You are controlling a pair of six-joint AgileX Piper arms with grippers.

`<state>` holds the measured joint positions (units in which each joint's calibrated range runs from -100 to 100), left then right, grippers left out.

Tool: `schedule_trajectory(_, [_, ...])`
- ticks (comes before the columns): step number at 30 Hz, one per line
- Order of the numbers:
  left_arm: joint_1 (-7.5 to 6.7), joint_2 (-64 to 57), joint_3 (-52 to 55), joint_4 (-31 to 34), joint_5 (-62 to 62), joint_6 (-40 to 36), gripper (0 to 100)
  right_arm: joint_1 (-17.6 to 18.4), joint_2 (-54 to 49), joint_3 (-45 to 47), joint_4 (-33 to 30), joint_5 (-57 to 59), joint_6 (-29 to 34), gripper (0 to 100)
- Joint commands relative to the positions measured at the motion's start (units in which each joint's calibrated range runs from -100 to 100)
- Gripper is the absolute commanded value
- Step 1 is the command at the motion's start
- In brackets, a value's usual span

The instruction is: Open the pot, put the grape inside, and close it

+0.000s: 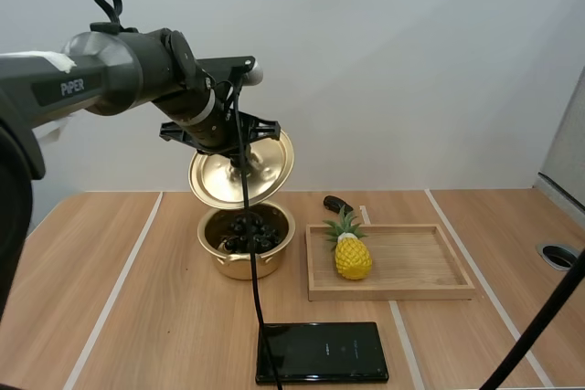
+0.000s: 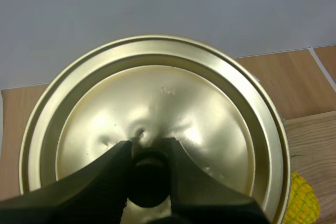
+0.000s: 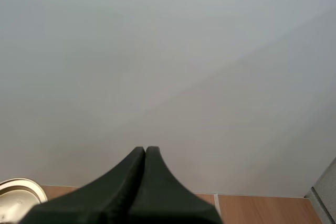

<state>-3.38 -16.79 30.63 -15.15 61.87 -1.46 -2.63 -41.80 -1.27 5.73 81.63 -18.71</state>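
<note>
A gold pot (image 1: 247,246) stands open on the table with a dark bunch of grapes (image 1: 250,231) inside it. Its gold lid (image 1: 241,169) hangs tilted in the air just above the pot. My left gripper (image 1: 239,163) is shut on the lid's black knob (image 2: 149,173), which sits pinched between the two fingers (image 2: 113,174) against the shiny lid (image 2: 157,103). My right gripper (image 3: 145,151) is raised high in front of the wall, its fingers lying together as one dark wedge with nothing in them. An edge of the lid (image 3: 18,195) lies low beside that wedge.
To the right of the pot lies a wooden tray (image 1: 402,267) with a toy pineapple (image 1: 351,248) at its left end. Behind the tray is a small dark object (image 1: 336,204). A black phone-like slab (image 1: 322,352) lies near the table's front edge.
</note>
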Motion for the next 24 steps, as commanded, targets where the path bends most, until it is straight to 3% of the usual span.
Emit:
schedule_trajectory(1, [-0.03, 1.58, -0.10, -1.35, 1.14, 0.49, 0, -0.27, -1.68, -0.60, -0.49, -0.42, 0.08, 0])
schedule_trajectory(17, [-0.03, 8.41, -7.20, 4.49, 11.23, 1.21, 0, -0.27, -4.69, -0.48, -0.49, 1.21, -0.31, 0])
schedule_trajectory(24, [-0.03, 12.99, -12.98, 4.85, 22.84, 1.21, 0, -0.27, -4.79, -0.48, -0.84, 1.56, -0.31, 0])
